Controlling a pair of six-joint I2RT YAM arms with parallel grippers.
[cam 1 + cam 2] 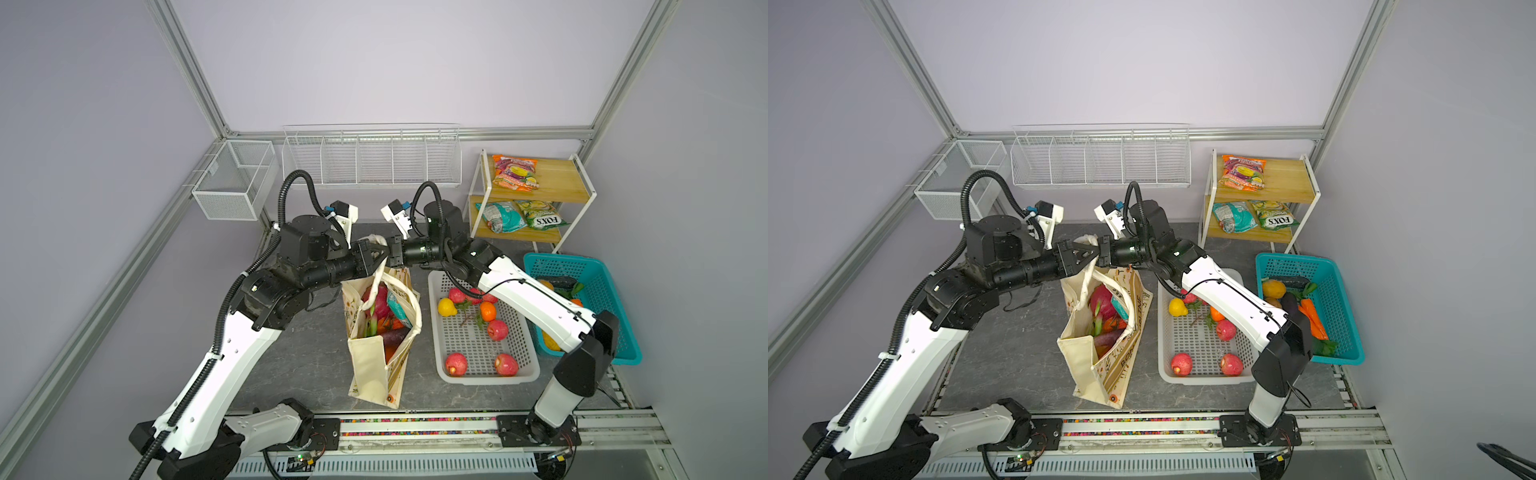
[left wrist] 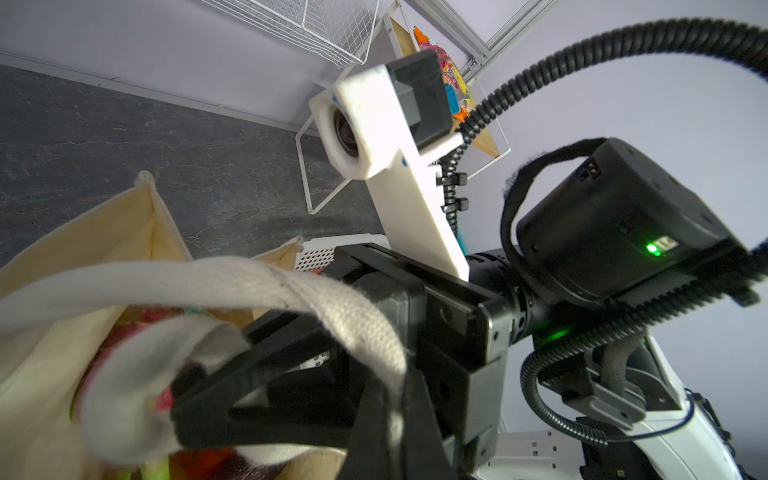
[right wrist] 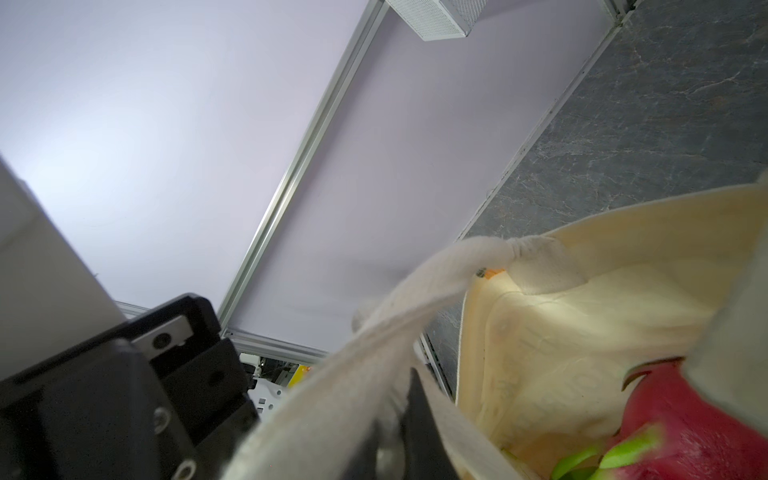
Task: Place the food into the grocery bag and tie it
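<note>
Nearest my left wrist lens, the cream strap handles point(image 2: 291, 286) cross the frame, pulled up from the grocery bag point(image 1: 370, 365); the bag stands open-mouthed on the table point(image 1: 299, 353) between the two arms, just beside the white basket point(image 1: 486, 379). In a top view the left gripper point(image 1: 380, 252) and right gripper point(image 1: 392, 253) meet tip to tip above the bag's far edge; both are clenched, each pinching strap handles, as I read it. Packed so far: a dragon fruit point(image 1: 376, 297), a teal packet point(image 1: 397, 305) and orange and purple produce beneath them. Lying outside the bag: apples point(image 1: 456, 364) and other fruit in the white basket; vegetables in the teal basket point(image 1: 623, 357); three snack packets point(image 1: 515, 172) on the shelf point(image 1: 552, 178). My judgement: loading is partial, and the tying step is under way; a loop of strap rises above the fingers, but whether a knot is formed I cannot tell; cinching is left to do.
</note>
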